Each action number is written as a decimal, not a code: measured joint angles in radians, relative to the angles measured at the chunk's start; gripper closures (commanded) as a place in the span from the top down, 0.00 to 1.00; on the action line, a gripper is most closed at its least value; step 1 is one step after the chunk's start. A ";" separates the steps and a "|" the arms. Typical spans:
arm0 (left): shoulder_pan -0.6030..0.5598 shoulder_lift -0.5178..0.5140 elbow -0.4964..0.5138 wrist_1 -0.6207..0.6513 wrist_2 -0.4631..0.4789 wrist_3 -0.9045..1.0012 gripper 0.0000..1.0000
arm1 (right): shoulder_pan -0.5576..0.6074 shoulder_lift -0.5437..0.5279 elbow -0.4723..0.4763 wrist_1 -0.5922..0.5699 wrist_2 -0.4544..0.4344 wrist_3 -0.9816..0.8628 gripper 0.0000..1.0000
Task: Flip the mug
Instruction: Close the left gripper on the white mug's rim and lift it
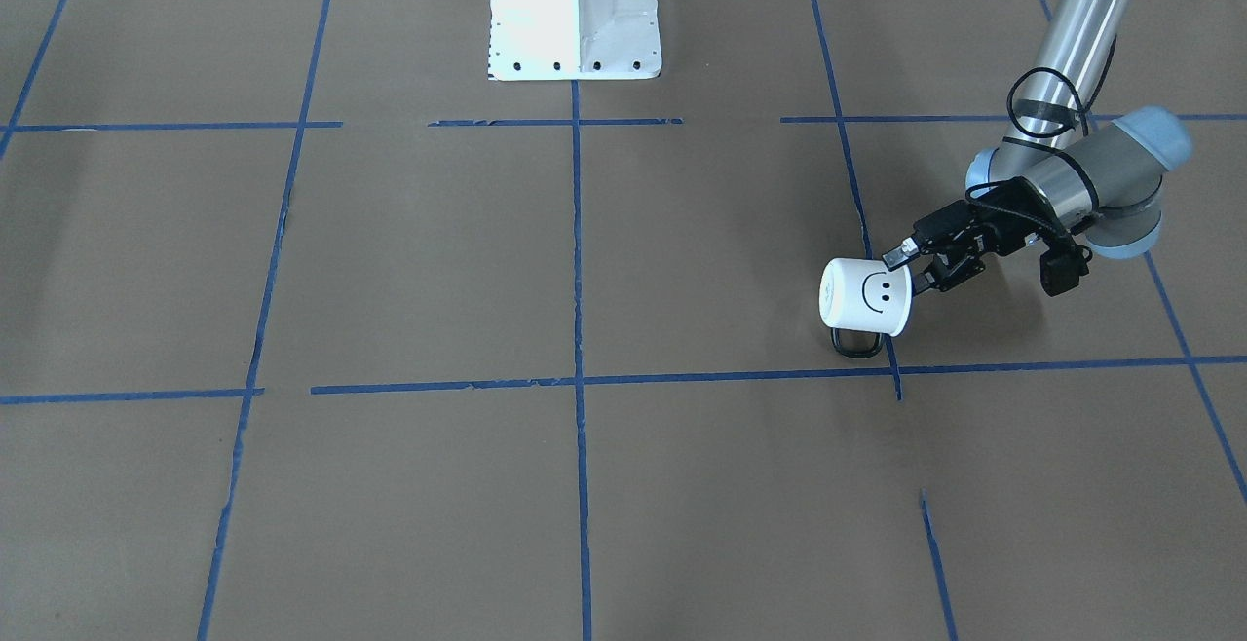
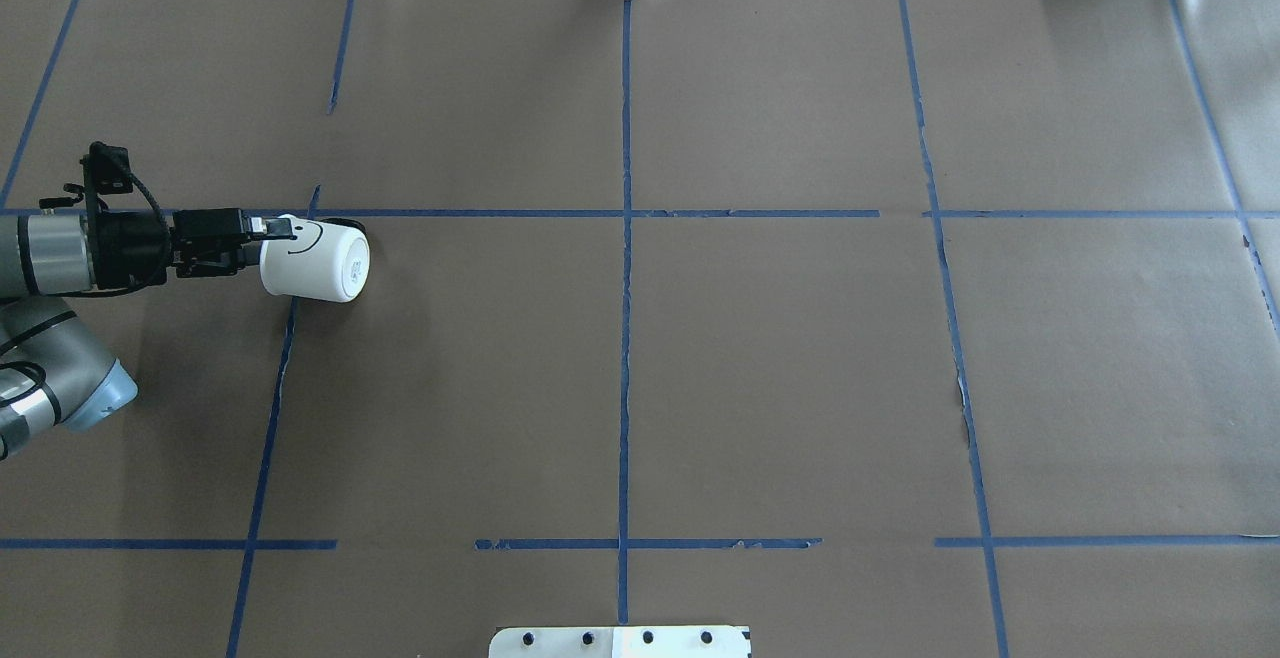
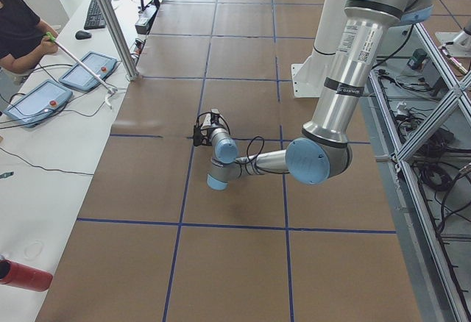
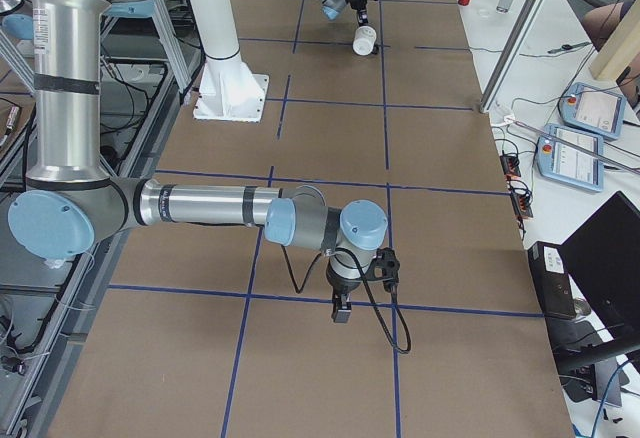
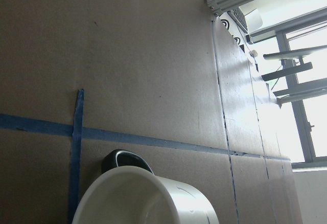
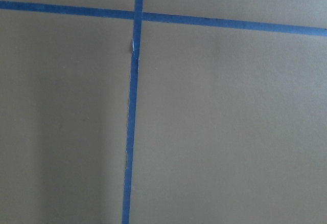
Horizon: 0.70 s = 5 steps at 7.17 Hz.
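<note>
The white mug (image 1: 867, 297) with a black smiley face lies on its side, base pointing away from my left arm, black handle (image 1: 857, 342) down against or just above the brown table. My left gripper (image 1: 921, 266) is shut on the mug's rim at its open end. The overhead view shows the mug (image 2: 315, 258) and the left gripper (image 2: 262, 238) at the table's left. The left wrist view shows the mug's rim (image 5: 148, 198) close up. My right gripper (image 4: 340, 308) hangs over the table far from the mug, and I cannot tell whether it is open or shut.
The table is covered in brown paper with a grid of blue tape lines (image 2: 625, 338). The white robot base plate (image 1: 575, 27) stands at the table's middle edge. An operators' bench with pendants (image 3: 37, 101) runs along the far side.
</note>
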 measured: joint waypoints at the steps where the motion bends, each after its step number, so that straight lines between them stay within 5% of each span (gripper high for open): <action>1: 0.013 -0.008 -0.001 0.000 0.015 -0.007 0.72 | 0.000 0.000 0.000 0.000 0.000 0.000 1.00; 2: 0.022 -0.012 -0.001 0.000 0.021 -0.011 0.29 | 0.000 0.000 0.000 0.000 0.000 0.000 1.00; 3: 0.026 -0.013 -0.002 0.000 0.023 -0.012 0.00 | 0.000 0.000 0.000 0.000 0.000 0.000 1.00; 5: 0.029 -0.012 -0.002 -0.002 0.023 -0.012 0.00 | 0.000 0.000 0.000 0.000 0.000 0.000 1.00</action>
